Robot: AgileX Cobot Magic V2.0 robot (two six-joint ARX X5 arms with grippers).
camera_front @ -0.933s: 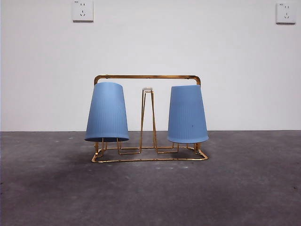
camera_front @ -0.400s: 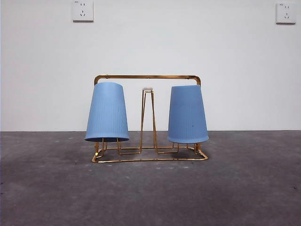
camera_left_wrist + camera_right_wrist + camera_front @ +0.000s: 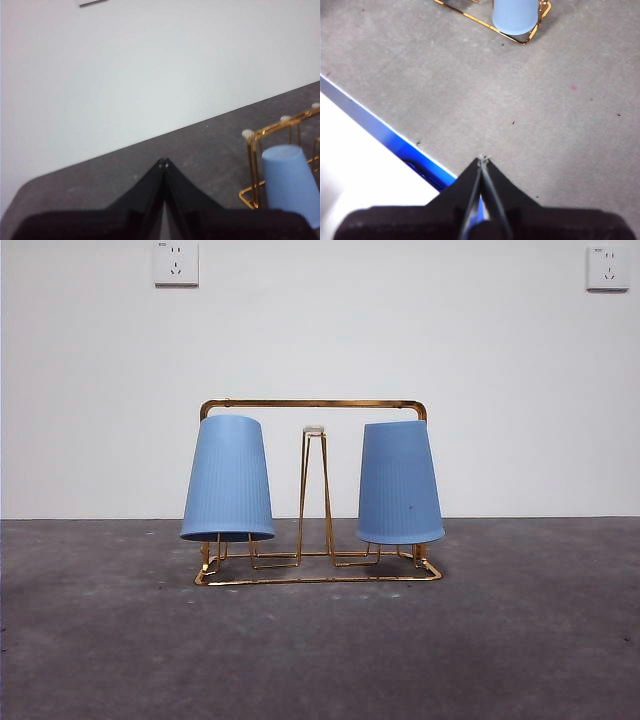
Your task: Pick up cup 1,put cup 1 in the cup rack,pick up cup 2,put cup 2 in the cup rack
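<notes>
The gold wire cup rack (image 3: 312, 403) stands mid-table. Two light-blue ribbed tumblers hang upside down on its prongs. Cup 1 (image 3: 400, 483), with a small dark speck low on its side, is on the right. Cup 2 (image 3: 228, 480), plain, is on the left and leans slightly. My left gripper (image 3: 164, 161) is shut and empty, well back from the rack (image 3: 254, 165), with a blue cup (image 3: 291, 181) seen off to its side. My right gripper (image 3: 483, 160) is shut and empty, hovering over bare table far from the rack corner (image 3: 532, 36) and the cup (image 3: 516, 15) on it.
A centre prong with a white tip (image 3: 314, 430) stands bare between the cups. The grey table (image 3: 320, 650) runs up to a white wall with two sockets (image 3: 176, 262). In the right wrist view the table's blue edge (image 3: 375, 127) runs close by the gripper.
Cup 1 has tilted very slightly on its prong. Cup 2 and the rack have not moved, and no arm shows in the front view.
</notes>
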